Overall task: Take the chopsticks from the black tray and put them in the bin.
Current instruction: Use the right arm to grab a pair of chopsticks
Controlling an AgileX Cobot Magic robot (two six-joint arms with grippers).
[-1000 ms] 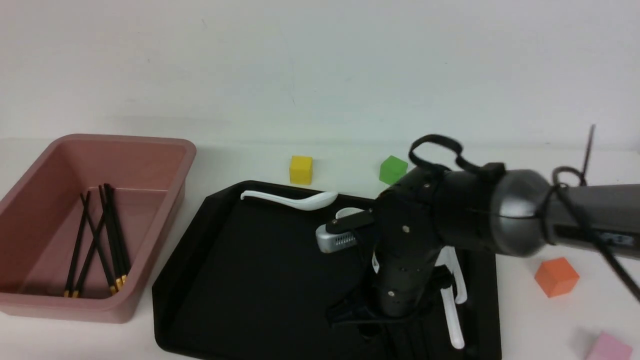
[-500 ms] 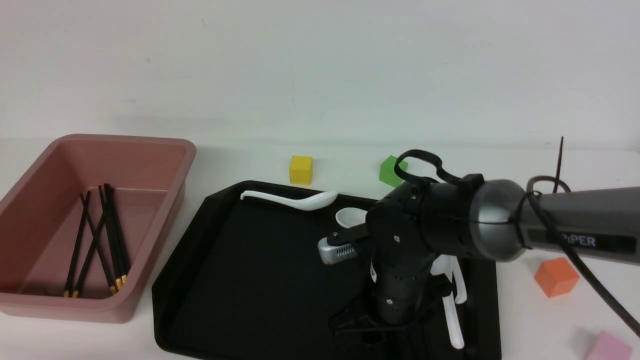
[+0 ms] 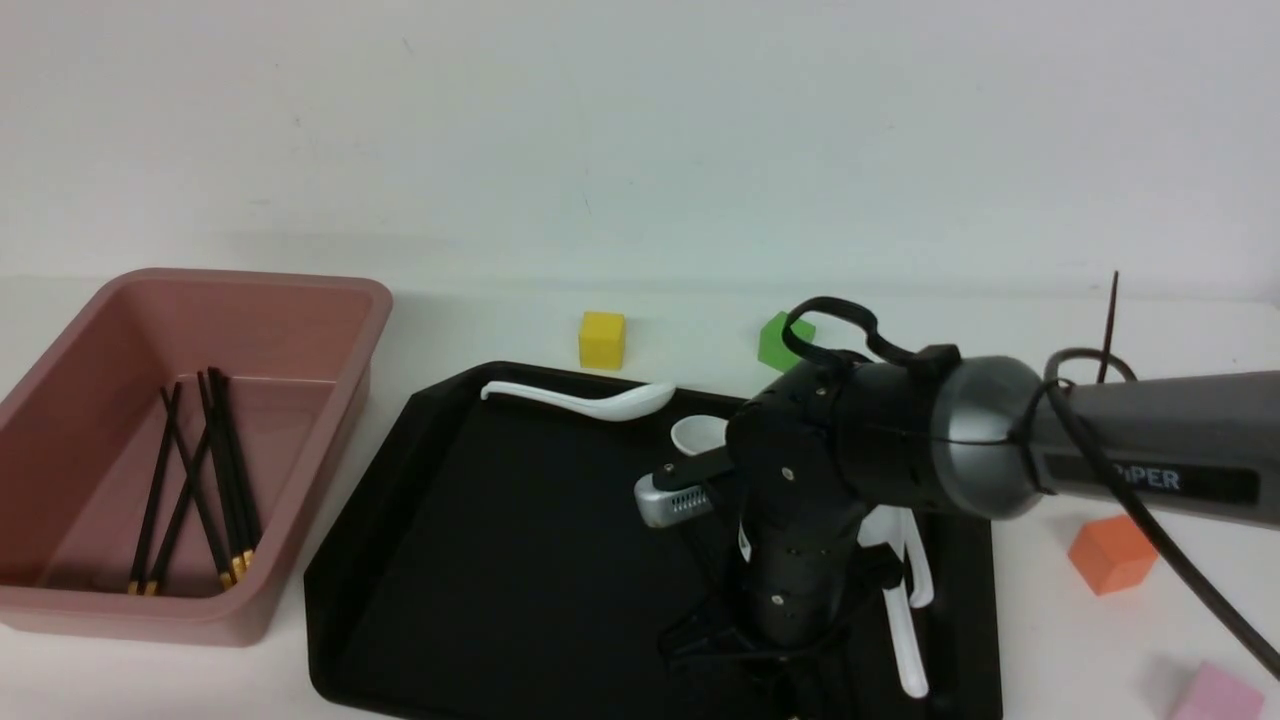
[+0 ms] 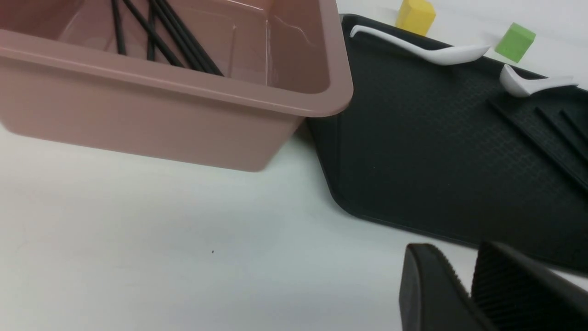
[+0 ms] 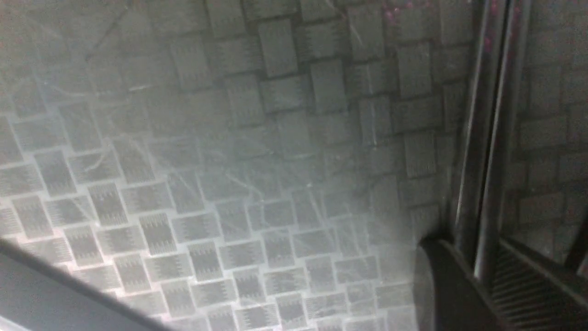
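Fingers (image 5: pixel 441 294) of right gripper (image 5: pixel 482 257) closed down on two chopsticks (image 5: pixel 489 115) | lower right of black tray (image 3: pixel 520 560), front view | left gripper (image 4: pixel 464 294) part open, empty | risk: thin pinch, one stick slips before bin (image 3: pixel 300 282)

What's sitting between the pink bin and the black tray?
Nothing: only a bare strip of white table separates bin and tray, clearest in the front view.

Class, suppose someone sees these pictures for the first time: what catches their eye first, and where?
The big dark right arm reaches over the black tray's right side, its right gripper gripping two chopsticks on the tray floor. On the left stands the pink bin, with more chopsticks lying crossed inside.
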